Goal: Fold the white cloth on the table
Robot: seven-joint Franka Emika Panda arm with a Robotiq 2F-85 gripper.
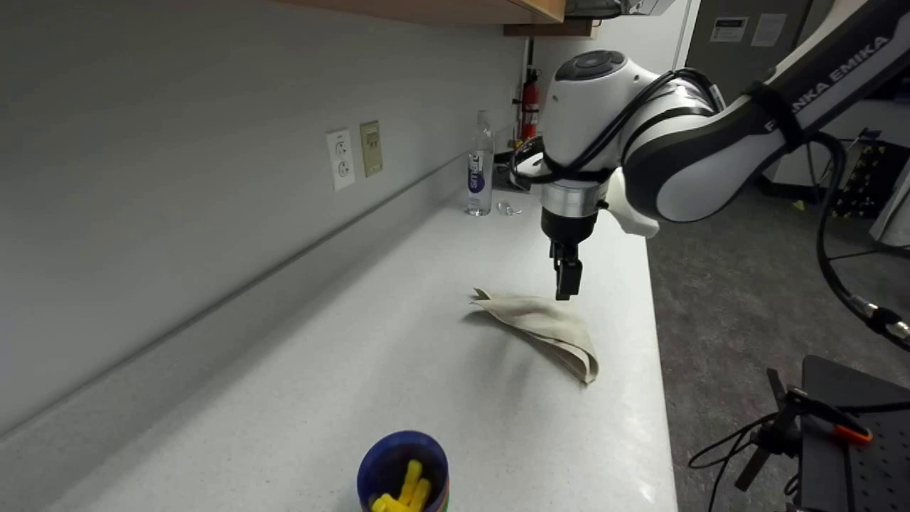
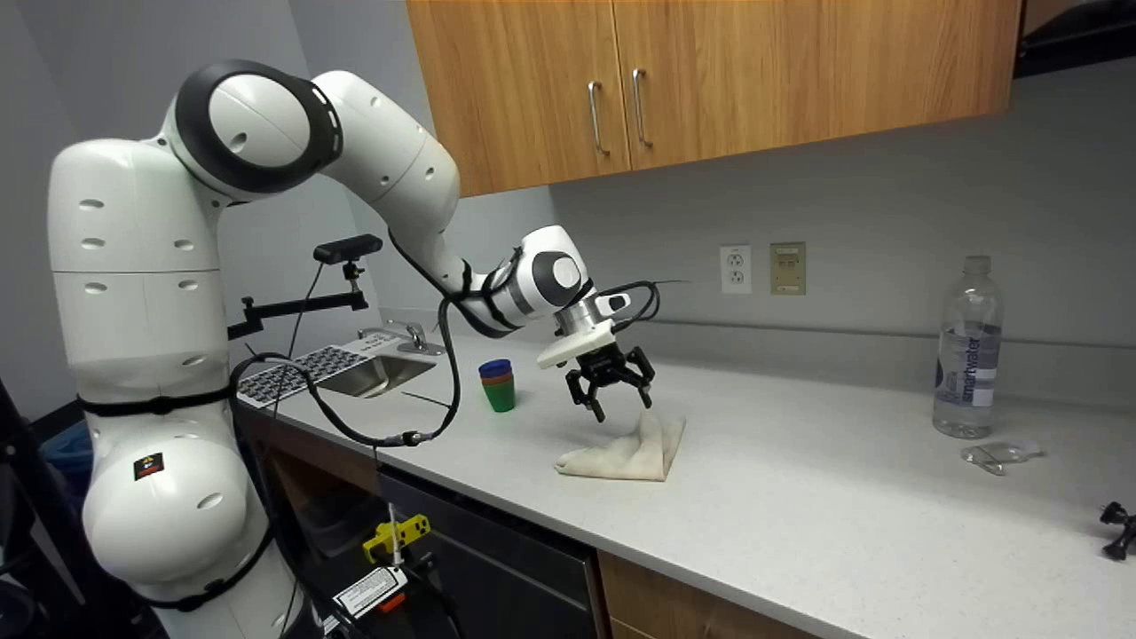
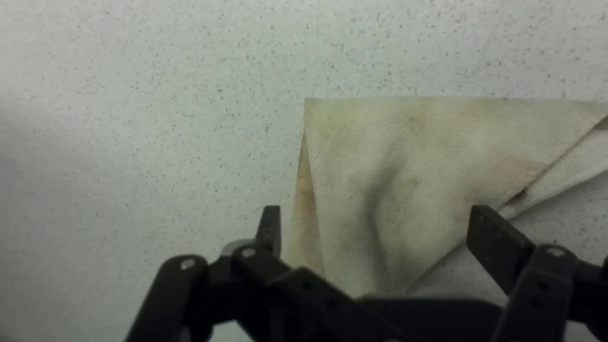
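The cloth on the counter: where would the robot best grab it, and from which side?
Probably by the raised peak of the cloth, coming from above: it stands up from the counter, giving the open gripper something to pinch from both sides, while the rest lies flatter.

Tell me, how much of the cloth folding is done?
Some folding looks done: in the wrist view, the cloth lies in overlapping layers. Nothing is gripped right now: the open gripper hangs over it, fingers apart. What's left: a raised peak of the cloth pokes up in an exterior view, so it probably needs flattening and maybe another fold.
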